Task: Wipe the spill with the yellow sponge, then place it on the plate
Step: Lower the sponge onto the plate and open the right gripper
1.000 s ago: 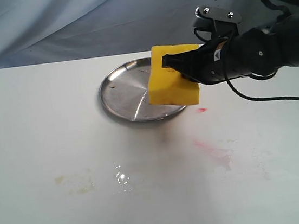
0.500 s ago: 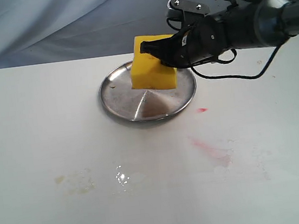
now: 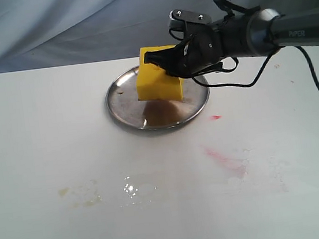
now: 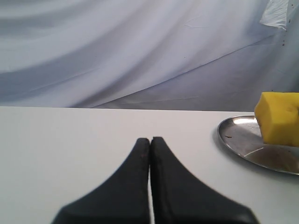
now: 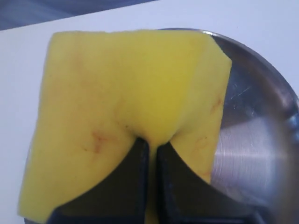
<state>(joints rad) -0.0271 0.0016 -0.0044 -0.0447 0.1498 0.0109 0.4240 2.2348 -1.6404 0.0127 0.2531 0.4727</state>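
While my right tool (image 3: 157,58) was over the plate (image 3: 123,99), its two fingers were clenched on the yellow sponge (image 3: 152,86). The right wrist view confirmed this: both dark fingertips (image 5: 140,151) were pressed into one face of the sponge (image 5: 117,88), denting it, with faint brownish stains around the grip. The sponge was tilted, with its lower edge down at the plate's centre and a dark reflection under it. I could not confirm whether it touched the steel. The plate (image 5: 254,140) sat toward the far side of the white tabletop (image 3: 35,146), before a grey-blue cloth backdrop (image 3: 49,28).

My left tool (image 4: 150,140) was shut, its fingers pressed together with nothing between them. It was high over bare tabletop, well apart from the plate (image 4: 240,140), with the sponge (image 4: 279,116) visible at the edge of its view. That arm did not appear in the exterior view.

On the near tabletop, a faint tan-brown trace marked the spill (image 3: 89,199), and a glistening wet patch (image 3: 130,188) lay just beside it. A pink-red smear (image 3: 227,160) lay further right. A tiny red spot (image 3: 215,116) sat just beside the plate's near right rim.
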